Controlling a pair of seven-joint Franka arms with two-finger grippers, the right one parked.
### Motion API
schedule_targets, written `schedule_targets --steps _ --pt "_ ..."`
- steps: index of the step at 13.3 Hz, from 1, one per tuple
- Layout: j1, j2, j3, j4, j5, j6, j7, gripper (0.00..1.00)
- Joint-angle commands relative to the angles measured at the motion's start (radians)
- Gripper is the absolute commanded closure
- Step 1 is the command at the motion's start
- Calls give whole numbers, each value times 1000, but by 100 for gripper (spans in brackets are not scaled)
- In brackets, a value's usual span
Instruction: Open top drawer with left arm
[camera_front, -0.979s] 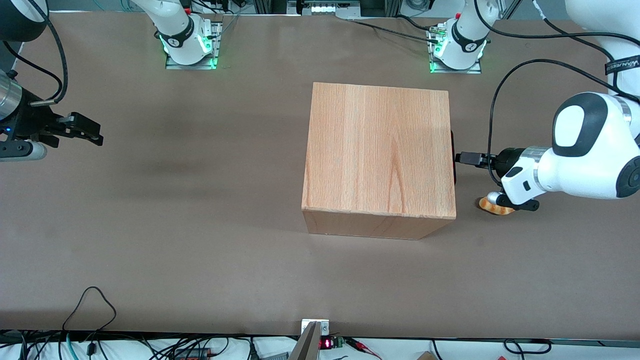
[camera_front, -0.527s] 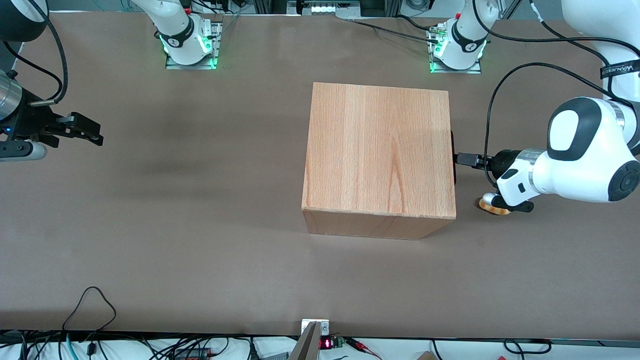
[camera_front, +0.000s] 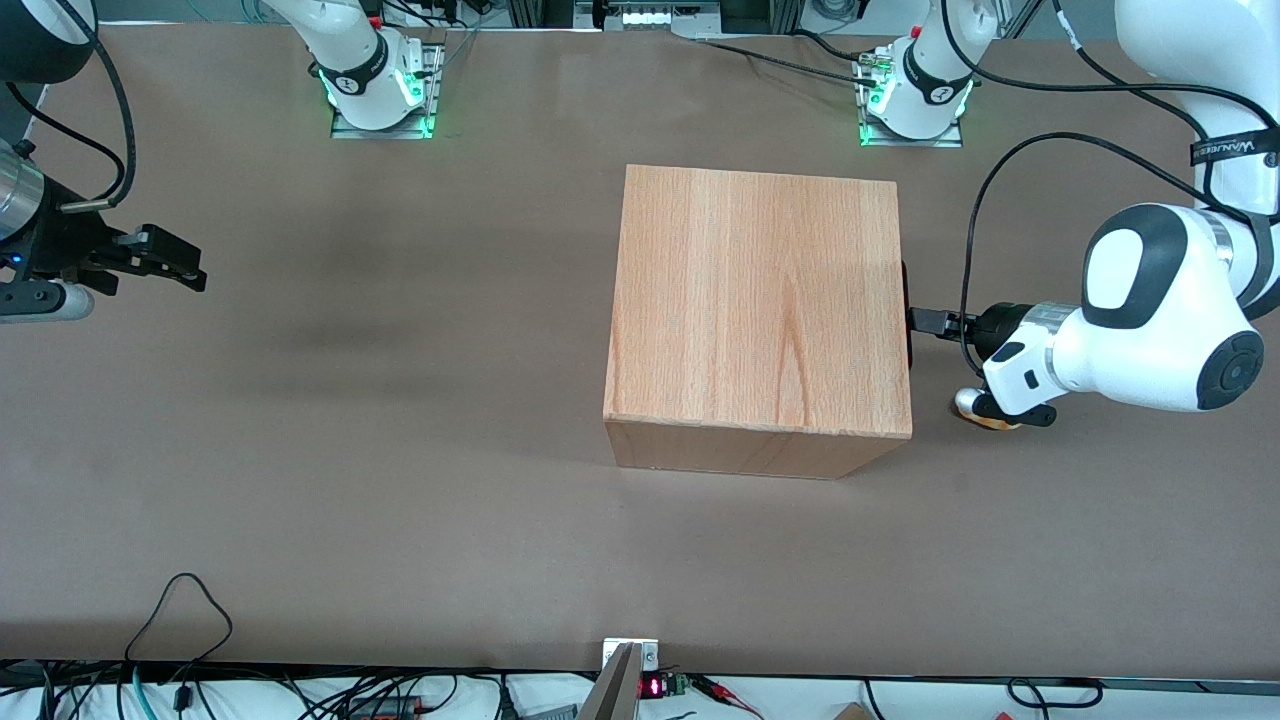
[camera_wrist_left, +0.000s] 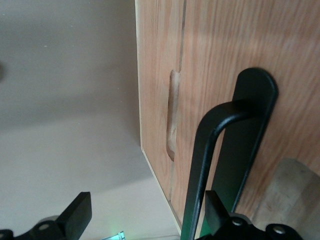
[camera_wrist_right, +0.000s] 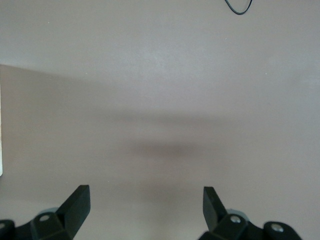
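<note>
The wooden cabinet (camera_front: 757, 300) stands mid-table, its drawer face turned toward the working arm's end. Of the top drawer, the front view shows only a sliver of the black bar handle (camera_front: 906, 305). In the left wrist view the drawer's light-wood front panel (camera_wrist_left: 215, 50) and its handle (camera_wrist_left: 205, 160) fill the right side of the frame. My left arm (camera_front: 1150, 325) reaches steeply down toward that face. Its gripper (camera_front: 916, 321) (camera_wrist_left: 147, 209) is open, right at the handle. The bar runs between the fingers, close against one finger (camera_wrist_left: 216, 207); the other finger (camera_wrist_left: 79, 212) is well off it.
A small orange-and-white object (camera_front: 978, 412) lies on the brown table (camera_front: 400, 450) under my wrist, partly hidden by it. A black cable (camera_front: 985, 200) loops above the table from the wrist. Two arm bases (camera_front: 910, 95) stand at the table's edge farthest from the camera.
My left arm has slid a little toward the cabinet, keeping the gripper at the handle and covering more of the orange object. The cabinet has not moved.
</note>
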Motion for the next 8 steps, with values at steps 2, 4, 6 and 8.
schedule_targets --steps 2,4,6,8 --pt "-3 18 10 11 -25 -1 19 0" --pt "-3 32 10 11 -25 -1 17 0" --pt "-3 43 10 11 -25 1 19 0" --pt "-2 46 10 12 -22 4 19 0"
